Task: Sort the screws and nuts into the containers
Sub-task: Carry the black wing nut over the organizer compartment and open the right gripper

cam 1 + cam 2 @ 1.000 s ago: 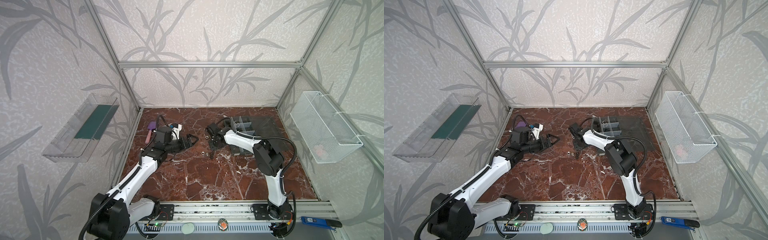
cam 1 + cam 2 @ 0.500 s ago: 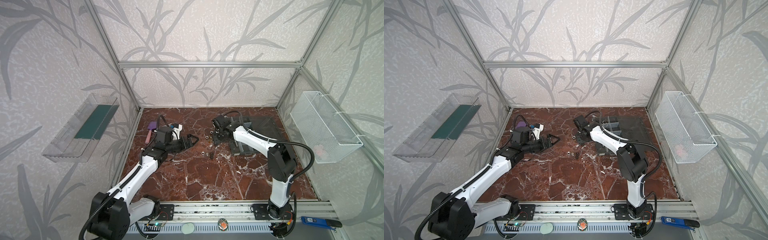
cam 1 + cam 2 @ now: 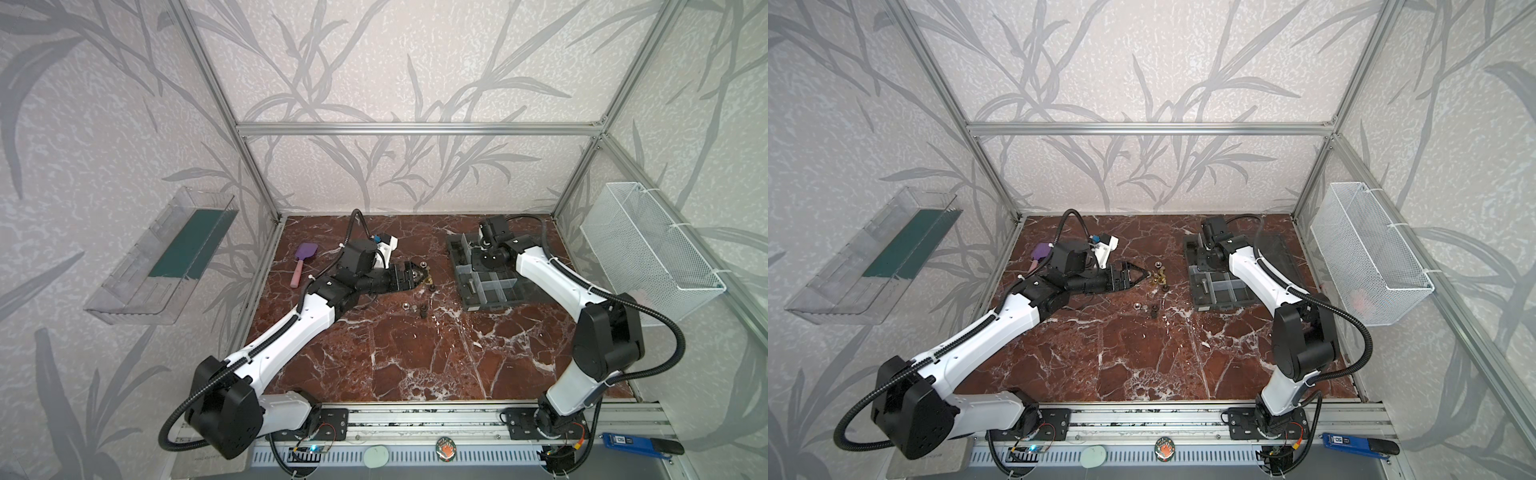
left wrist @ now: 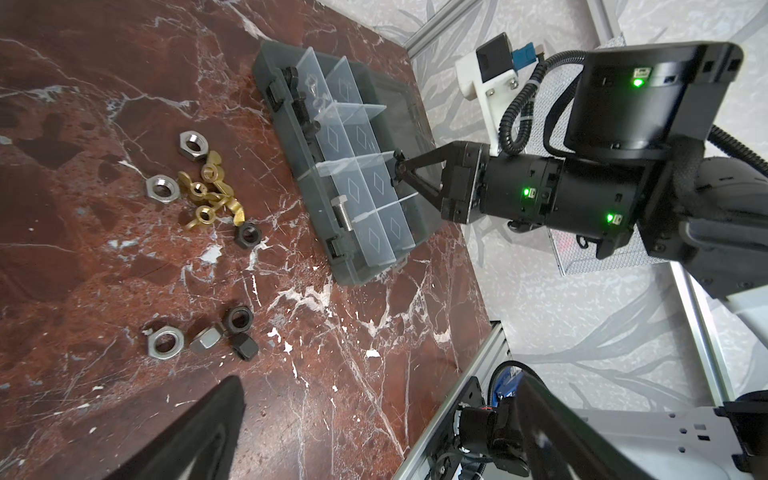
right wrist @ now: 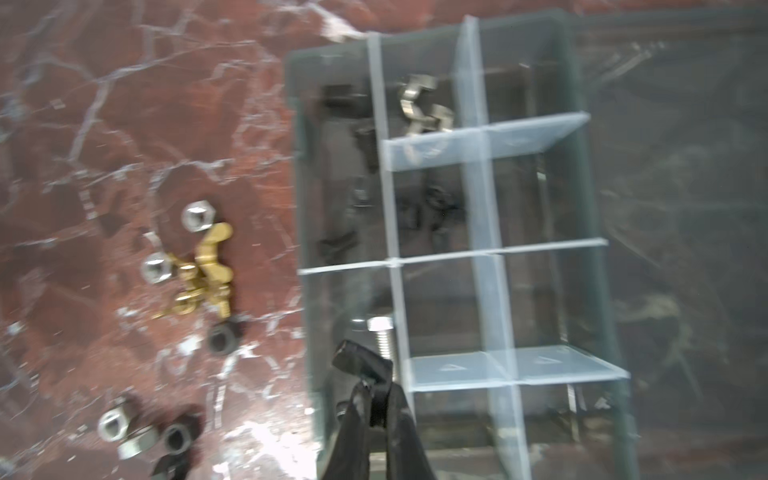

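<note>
**Right wrist view: smeared, pincer shut above the containers**

Smears everything. Cannot name the dark lump at the tips of the right gripper (image 5: pixel 362 368), nor the dark shapes in the far compartments. Shows the jaws pressed together above the containers (image 5: pixel 300 187), close to a silver one of the screws (image 5: pixel 380 336). Cannot tell which compartment lies below.

Hidden in both top views, under the arm's own wrist: those same tips.

Seen sharp only from the left wrist: the nuts (image 4: pixel 193 145), loose on the marble table (image 4: pixel 83 270) left of the containers. Silver, brass and black, in a far cluster and a near one. Cuts off the fingers (image 4: pixel 199 432) of the left gripper (image 3: pixel 1142 274) at the frame edge, yet shows them set wide apart. Lies by the far cluster in the top views; touching or not, cannot tell.

Differs from a second ago: right gripper then down at the loose pile, now across over the containers; left gripper now nearer the pile.
</note>
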